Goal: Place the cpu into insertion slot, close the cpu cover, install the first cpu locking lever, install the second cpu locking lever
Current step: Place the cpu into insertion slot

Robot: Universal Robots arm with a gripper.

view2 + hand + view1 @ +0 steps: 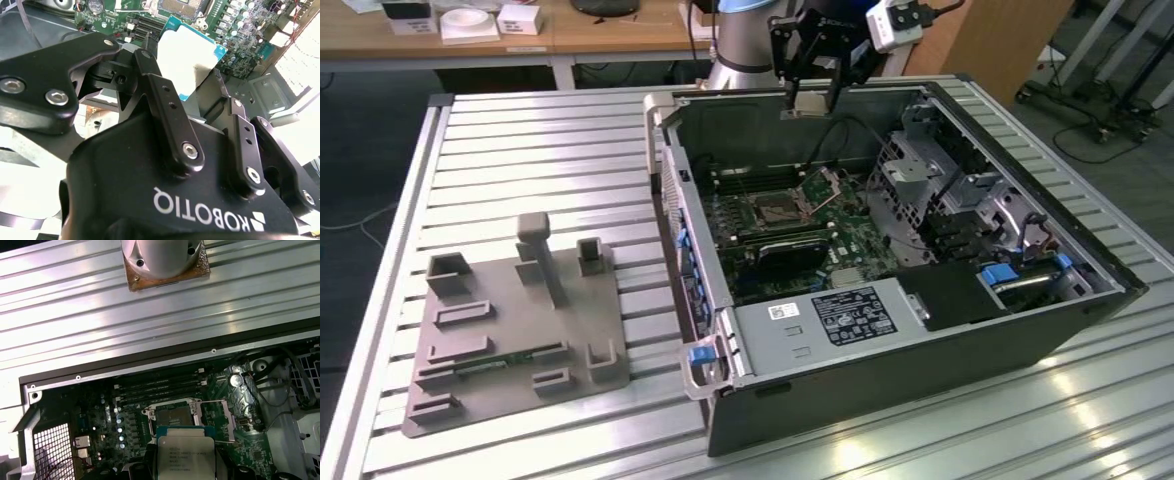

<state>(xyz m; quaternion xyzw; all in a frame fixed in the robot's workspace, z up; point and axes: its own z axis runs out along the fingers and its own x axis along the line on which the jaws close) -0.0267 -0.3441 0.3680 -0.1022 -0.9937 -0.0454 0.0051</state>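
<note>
gripper [809, 92] | jaws clamping the cpu [186, 456] by two edges | cpu hanging level, silver face up | insertion slot [173, 416] lying uncovered | cpu cover [825, 182] standing raised

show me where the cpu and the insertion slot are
cpu [186, 460], first wrist view, on its pale metal top face
insertion slot [172, 416], first wrist view, on its dark centre

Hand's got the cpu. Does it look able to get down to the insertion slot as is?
Probably yes. The hand holds the cpu above the open case, the insertion slot lies uncovered below, and the cpu cover stands swung open at its side, so nothing seems to block the descent.
</note>
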